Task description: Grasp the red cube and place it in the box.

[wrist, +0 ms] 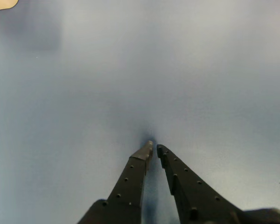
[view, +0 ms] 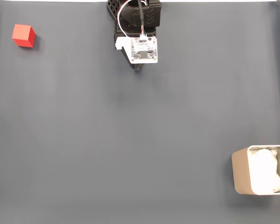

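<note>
Now, fingers (wrist: 152,148): I see the tips nearly together, clasping nothing
Cube: small matte bright-red cube (view: 23,35) on the dark grey counter (view: 130,140), well left of my arm in the fixed view; untouched
Box: beige-tan rounded box (view: 241,171), lower right

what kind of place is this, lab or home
Probably a tabletop robot practice setup rather than a lived-in room: a plain dark grey mat, one red cube, a lined beige box, and an arm whose tool holds nothing.

A dark blue-grey mat (view: 130,140) across the whole tabletop, evenly lit, a pale strip along its top edge
</note>
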Controlling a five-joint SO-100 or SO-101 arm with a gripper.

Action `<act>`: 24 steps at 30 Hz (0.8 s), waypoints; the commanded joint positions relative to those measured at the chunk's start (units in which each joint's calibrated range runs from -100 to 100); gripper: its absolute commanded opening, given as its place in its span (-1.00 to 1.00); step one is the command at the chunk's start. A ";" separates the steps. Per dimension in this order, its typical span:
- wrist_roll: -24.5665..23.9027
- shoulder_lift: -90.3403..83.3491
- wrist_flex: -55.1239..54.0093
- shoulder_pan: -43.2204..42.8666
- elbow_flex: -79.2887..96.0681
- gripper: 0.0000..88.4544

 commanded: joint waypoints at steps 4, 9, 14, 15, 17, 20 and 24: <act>0.54 0.00 1.12 2.41 0.54 -1.00; 0.49 0.00 1.12 2.06 0.63 -1.00; 0.39 0.00 1.12 2.06 0.63 -1.00; 0.24 0.00 1.12 2.06 0.63 -1.00; 0.24 0.00 1.12 2.06 0.63 -1.00; 0.20 0.00 1.12 2.20 0.63 -1.00; 0.15 0.00 1.12 2.27 0.63 -1.00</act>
